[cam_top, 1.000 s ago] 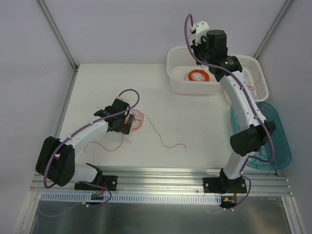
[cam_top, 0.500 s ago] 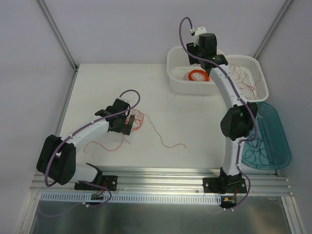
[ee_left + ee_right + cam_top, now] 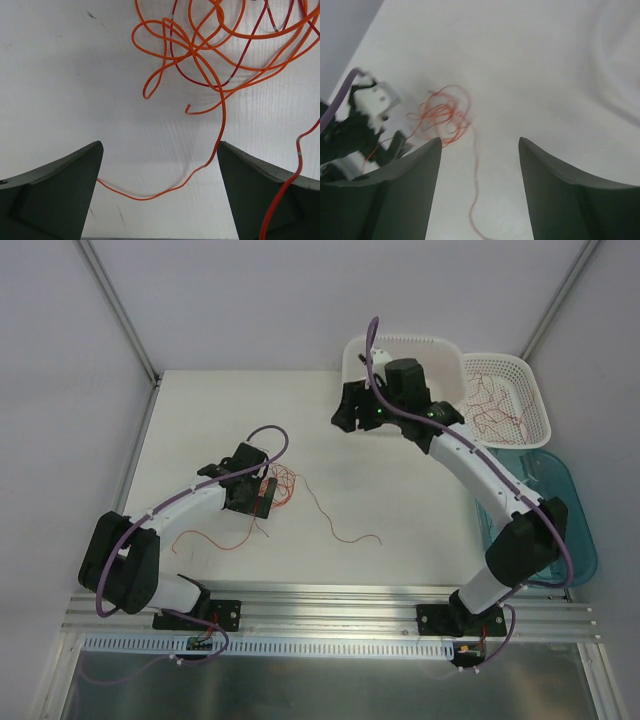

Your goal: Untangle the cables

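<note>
Left of table (image 3: 420,500) centre, left gripper (image 3: 159,150) spread wide and empty, low over surface; one orange strand (image 3: 150,197) crosses gap between jaws, knot of cables (image 3: 281,484) just ahead. Another loose strand (image 3: 332,530) lies mid-table. Right gripper (image 3: 480,144) hovers near white tub (image 3: 440,352), jaws parted, holding nothing. Tub contents hidden behind right arm (image 3: 470,455). White basket (image 3: 535,400) holds loose red strands (image 3: 495,400). Teal tray (image 3: 578,530) beside it, contents unclear

Cables (image 3: 278,485) are orange and red, one loose strand (image 3: 322,510) seemingly dark.
</note>
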You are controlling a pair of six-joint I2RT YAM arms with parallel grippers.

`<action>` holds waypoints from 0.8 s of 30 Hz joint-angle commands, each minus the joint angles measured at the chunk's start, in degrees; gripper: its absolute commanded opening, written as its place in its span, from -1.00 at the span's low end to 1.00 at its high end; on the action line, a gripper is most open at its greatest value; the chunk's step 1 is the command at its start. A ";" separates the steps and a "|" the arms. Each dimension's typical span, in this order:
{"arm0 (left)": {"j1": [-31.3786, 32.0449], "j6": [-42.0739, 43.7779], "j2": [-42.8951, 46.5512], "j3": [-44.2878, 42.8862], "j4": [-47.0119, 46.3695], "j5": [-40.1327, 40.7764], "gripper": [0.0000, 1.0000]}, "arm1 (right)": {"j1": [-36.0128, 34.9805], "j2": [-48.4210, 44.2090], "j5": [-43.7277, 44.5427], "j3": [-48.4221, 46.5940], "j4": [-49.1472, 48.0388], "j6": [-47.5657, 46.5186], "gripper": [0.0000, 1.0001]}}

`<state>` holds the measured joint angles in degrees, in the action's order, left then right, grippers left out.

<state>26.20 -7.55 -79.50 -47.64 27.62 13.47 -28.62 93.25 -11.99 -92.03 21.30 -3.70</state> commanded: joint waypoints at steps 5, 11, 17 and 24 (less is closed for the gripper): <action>-0.09 -4.75 -0.91 -4.12 4.81 -0.20 0.98 | -14.08 -9.31 -12.45 20.38 -20.40 9.59 0.32; -0.09 -10.55 -3.55 -9.57 9.21 -4.50 0.98 | -22.35 -10.11 -12.97 29.62 -31.84 11.18 0.30; 0.00 -14.07 -4.96 -12.48 11.41 -6.27 0.98 | -27.62 -6.77 -11.57 29.01 -33.96 8.54 0.30; -0.09 -15.21 -4.78 -12.66 12.72 -6.09 0.98 | -30.61 -2.20 -11.31 26.90 -35.18 5.55 0.29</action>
<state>26.20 -20.64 -84.25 -58.59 37.80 7.88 -58.26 89.56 -23.22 -62.59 -10.07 4.16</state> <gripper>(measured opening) 0.992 0.651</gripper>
